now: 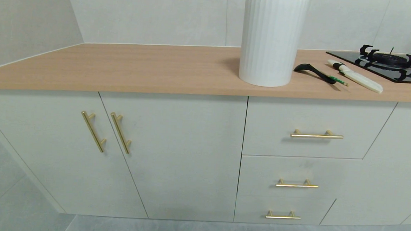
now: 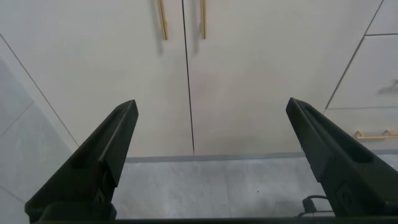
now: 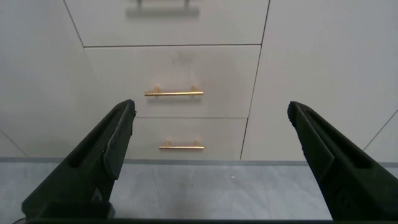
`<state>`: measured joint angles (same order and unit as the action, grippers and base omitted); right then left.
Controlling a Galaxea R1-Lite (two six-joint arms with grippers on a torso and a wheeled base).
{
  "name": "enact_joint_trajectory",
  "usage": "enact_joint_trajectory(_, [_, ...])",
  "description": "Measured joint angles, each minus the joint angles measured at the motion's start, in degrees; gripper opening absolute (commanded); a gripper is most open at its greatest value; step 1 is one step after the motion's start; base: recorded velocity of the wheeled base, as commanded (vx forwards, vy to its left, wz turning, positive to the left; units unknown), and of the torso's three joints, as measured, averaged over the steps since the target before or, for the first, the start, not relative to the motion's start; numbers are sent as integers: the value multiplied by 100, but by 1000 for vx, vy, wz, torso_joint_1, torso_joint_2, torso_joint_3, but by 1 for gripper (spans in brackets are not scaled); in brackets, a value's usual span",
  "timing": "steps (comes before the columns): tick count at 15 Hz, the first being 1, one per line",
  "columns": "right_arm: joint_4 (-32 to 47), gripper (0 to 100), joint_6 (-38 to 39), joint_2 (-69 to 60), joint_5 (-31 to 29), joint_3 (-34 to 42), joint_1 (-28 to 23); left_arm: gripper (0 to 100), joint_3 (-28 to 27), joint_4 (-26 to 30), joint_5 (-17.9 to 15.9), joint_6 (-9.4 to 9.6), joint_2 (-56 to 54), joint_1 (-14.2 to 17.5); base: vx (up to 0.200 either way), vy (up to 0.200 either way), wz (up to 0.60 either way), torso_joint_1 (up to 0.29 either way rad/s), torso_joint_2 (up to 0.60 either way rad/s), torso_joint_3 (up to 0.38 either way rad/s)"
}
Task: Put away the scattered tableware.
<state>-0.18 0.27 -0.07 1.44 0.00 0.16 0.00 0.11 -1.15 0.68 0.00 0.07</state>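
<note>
1. Your left gripper [image 2: 211, 162] is spread wide with nothing between its fingers [image 2: 99, 165]. It sits in front of the double doors [image 2: 249, 81], well above the floor [image 2: 205, 186].
2. Your right gripper [image 3: 211, 162] is also spread wide and holds nothing. It faces the drawers [image 3: 174, 68], with two gold handles [image 3: 174, 93] between its fingers.
3. The tableware is up on the wooden surface [image 1: 123, 65], toward the robot's right. It is well apart from both grippers, which are down at cabinet-front level.
4. The white ribbed holder [image 1: 271, 41] stands upright on the surface. It is a tall cylinder with vertical grooves, set near the front edge above the seam between the doors and the drawers.
5. The black-handled utensil [image 1: 311, 71] lies flat just beside the holder on its right. It is curved and dark, and its near end points to the front right.
6. The green-tipped stick [image 1: 338, 80] is thin and lies along the end of the black utensil. You cannot tell whether they touch.
7. The white knife [image 1: 358, 78] lies flat on a diagonal, just right of the stick. It is long and white with a black band near its far end, and that far end sits near the hob [image 1: 387, 63].
8. The hob is black glass with a black burner grate, in the surface's far right corner.
</note>
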Motion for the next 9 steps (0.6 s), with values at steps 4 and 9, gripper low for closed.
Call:
enact_joint_trajectory(4, [5, 100, 41, 0, -18, -90, 0, 100, 0, 0, 0, 0, 0, 0, 0, 0, 0, 0, 0, 0])
enact_joint_trajectory(9, [37, 100, 241, 663, 239, -837, 199, 100, 0, -1, 0, 2, 0, 0, 0, 0, 0, 0, 0, 0])
